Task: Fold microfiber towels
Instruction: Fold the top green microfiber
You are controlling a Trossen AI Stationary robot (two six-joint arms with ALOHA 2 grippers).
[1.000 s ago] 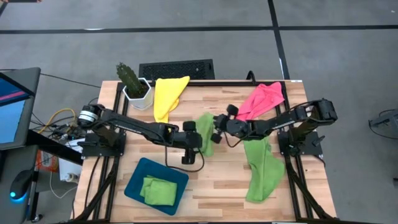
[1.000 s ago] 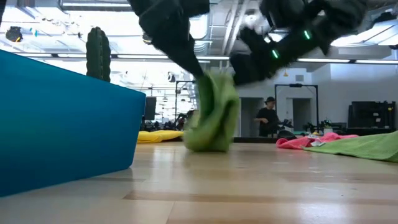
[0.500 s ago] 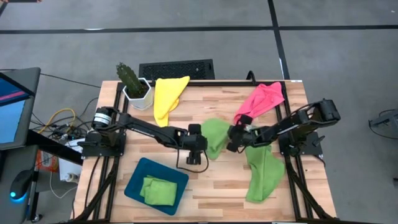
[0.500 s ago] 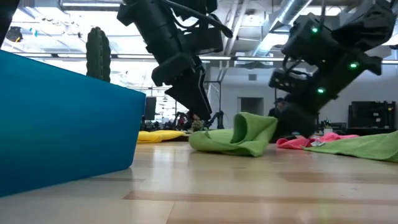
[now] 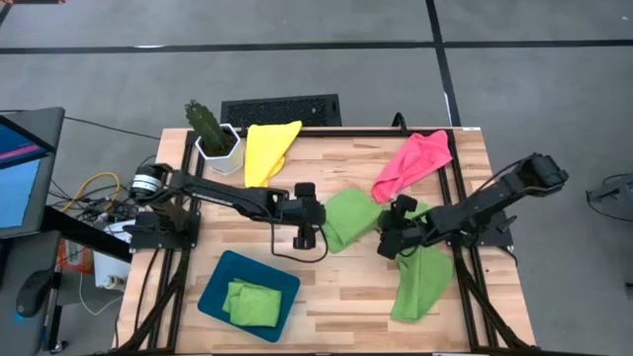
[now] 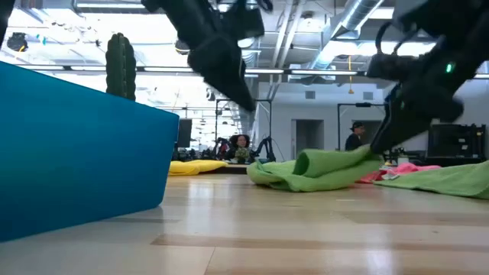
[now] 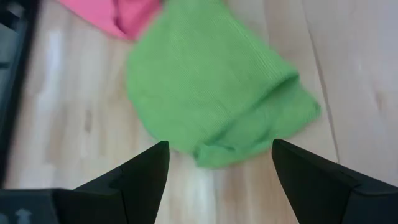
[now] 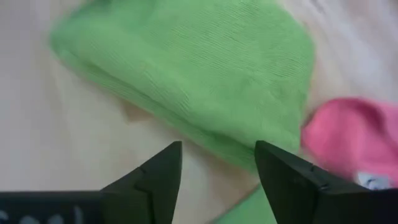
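From above, the folded green towel (image 5: 350,217) sits mid-table right between the two pincers: left gripper (image 5: 306,220) just beside one edge, right gripper (image 5: 393,235) just off the other. Neither's holding it.

Down at table level, the towel (image 6: 317,169) lies rumpled on the wood, both arms up off it.

Left wrist cam: fingers (image 7: 144,175) spread apart, the towel (image 7: 211,93) just ahead of the tips.

Right wrist cam: same deal, fingers (image 8: 284,174) apart, the towel (image 8: 199,74) ahead, a pink towel (image 8: 351,140) off to its side.
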